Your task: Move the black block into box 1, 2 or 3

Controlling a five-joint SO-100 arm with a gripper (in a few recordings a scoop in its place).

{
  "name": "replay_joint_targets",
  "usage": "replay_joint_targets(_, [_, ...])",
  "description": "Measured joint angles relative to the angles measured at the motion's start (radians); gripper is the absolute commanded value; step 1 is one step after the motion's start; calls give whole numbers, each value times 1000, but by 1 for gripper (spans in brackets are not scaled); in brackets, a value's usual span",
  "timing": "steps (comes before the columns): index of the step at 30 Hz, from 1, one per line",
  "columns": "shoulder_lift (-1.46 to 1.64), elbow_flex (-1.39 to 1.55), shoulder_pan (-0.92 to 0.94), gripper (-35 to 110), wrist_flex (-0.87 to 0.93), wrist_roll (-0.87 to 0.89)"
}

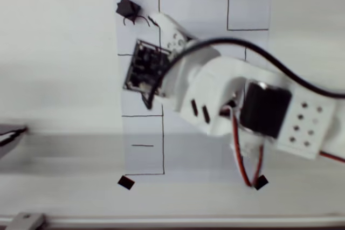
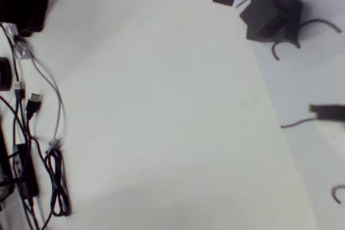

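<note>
Cannot tell if the hand [image 1: 144, 102] is open or closed, with the arm [image 1: 215, 92] on top of it. Hides most of the middle box on the paper [image 1: 188, 4] too. Blurry black block [image 2: 268, 15], covering part of the drawn number.

black block [image 1: 127, 8] | small matte cube, turned cornerwise, resting flat | inside box 3 [image 1: 119, 25], at its top, touching the handwritten 3 | wrist view: block [image 2: 265, 15] just above the numeral
</note>
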Motion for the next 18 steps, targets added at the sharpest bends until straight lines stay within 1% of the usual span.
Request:
replay_joint_targets(10, [403,469,-69,24,-11,-11])
replay_joint_targets(18, [684,738,-130,24,-18,3])
